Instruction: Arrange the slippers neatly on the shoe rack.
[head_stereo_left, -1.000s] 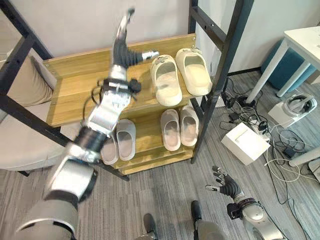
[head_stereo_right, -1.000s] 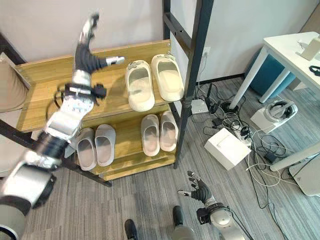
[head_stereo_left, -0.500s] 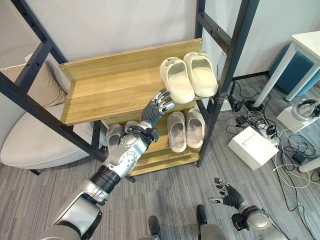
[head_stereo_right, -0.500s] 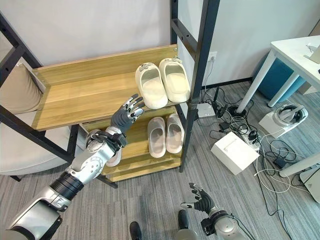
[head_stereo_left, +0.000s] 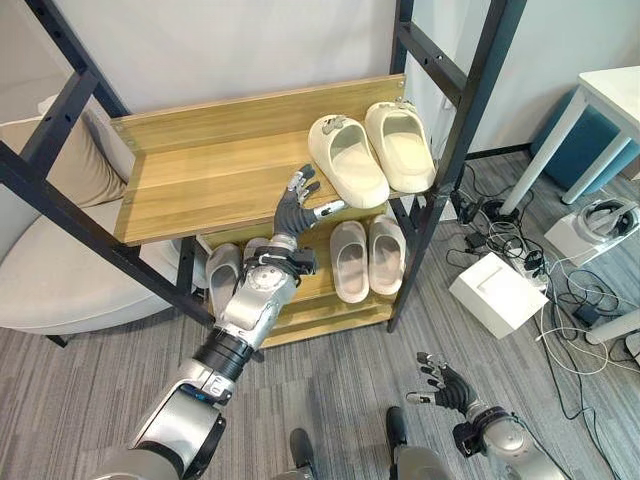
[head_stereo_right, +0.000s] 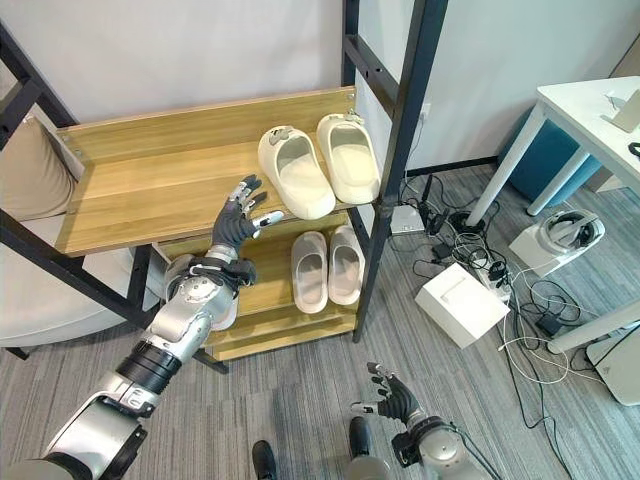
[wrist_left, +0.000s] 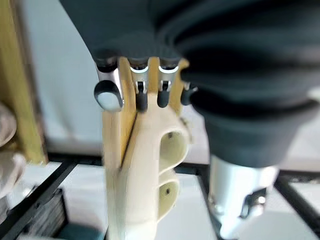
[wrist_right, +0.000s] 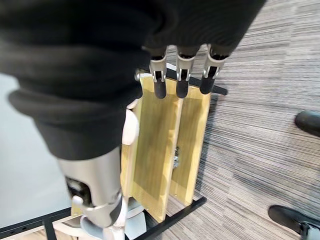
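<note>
A pair of cream slippers (head_stereo_left: 345, 160) (head_stereo_left: 400, 145) lies side by side at the right end of the wooden shoe rack's top shelf (head_stereo_left: 200, 185). On the lower shelf sit a pale pink pair (head_stereo_left: 349, 260) (head_stereo_left: 385, 252) and, further left, a grey pair (head_stereo_left: 222, 278) partly hidden behind my left arm. My left hand (head_stereo_left: 297, 208) is open with fingers spread, held at the top shelf's front edge just left of the nearer cream slipper's heel, holding nothing. The left wrist view shows the cream slippers (wrist_left: 150, 165) past straight fingers (wrist_left: 141, 97). My right hand (head_stereo_left: 440, 385) hangs open low above the floor.
Black metal posts (head_stereo_left: 455, 130) frame the rack. A cushioned chair (head_stereo_left: 60, 270) stands to the left. On the floor at the right are a white box (head_stereo_left: 493, 290), tangled cables (head_stereo_left: 540, 270) and a headset (head_stereo_left: 600, 215), beside a white table (head_stereo_left: 612, 88).
My left arm has dropped from high over the top shelf to its front edge, hand still open. The camera has shifted a little. My right hand has stayed low.
</note>
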